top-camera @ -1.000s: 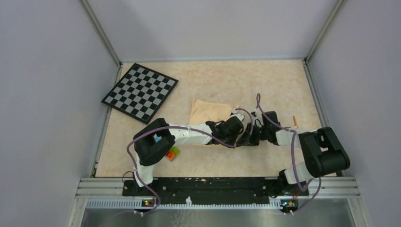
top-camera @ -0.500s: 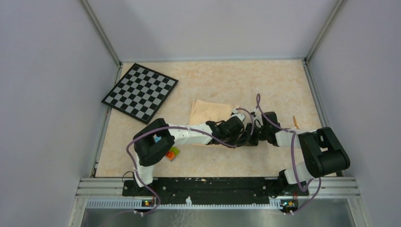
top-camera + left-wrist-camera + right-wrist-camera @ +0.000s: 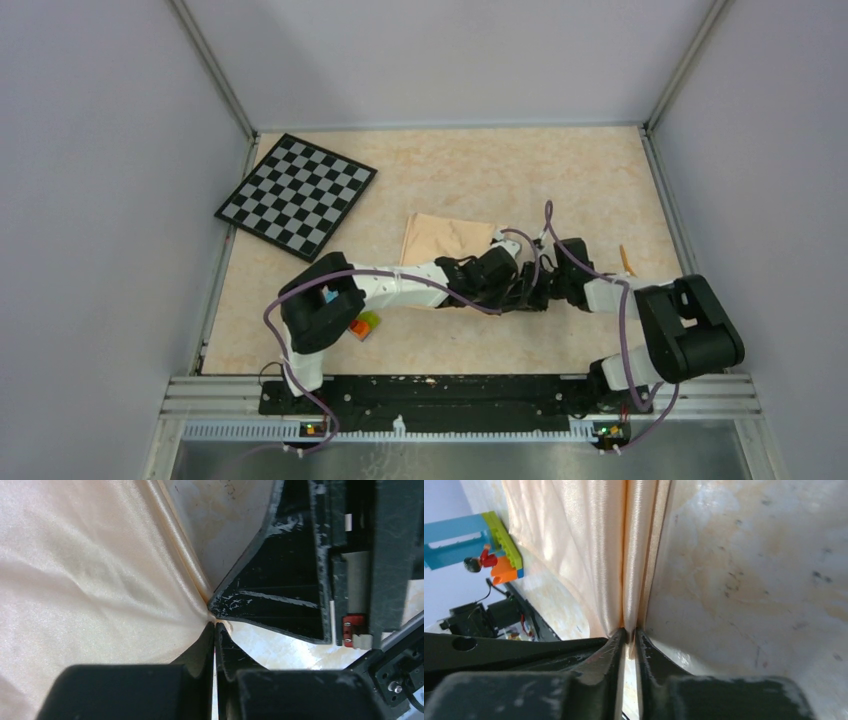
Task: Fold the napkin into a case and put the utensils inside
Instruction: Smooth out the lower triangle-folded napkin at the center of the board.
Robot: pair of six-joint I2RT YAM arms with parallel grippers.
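Note:
The peach-orange napkin [image 3: 445, 237] lies mid-table, its near right part hidden under both wrists. My left gripper [image 3: 215, 622] is shut on a corner of the napkin [image 3: 100, 570], and the cloth pulls into creases toward the pinch. My right gripper [image 3: 630, 632] is shut on a bunched edge of the napkin [image 3: 614, 545], with cloth between its jaws. In the top view the left gripper [image 3: 512, 287] and the right gripper [image 3: 532, 288] meet tip to tip. One slim orange utensil [image 3: 626, 258] lies by the right wall, partly behind the right arm.
A black-and-white checkered board [image 3: 296, 193] lies at the far left. Coloured toy bricks [image 3: 364, 324] sit under the left arm's elbow and show in the right wrist view as toy bricks [image 3: 491, 542]. Grey walls close in the table on three sides.
Both grippers stay together at the napkin's near right edge. The right arm's elbow has sunk slightly toward the near edge. The napkin looks unmoved.

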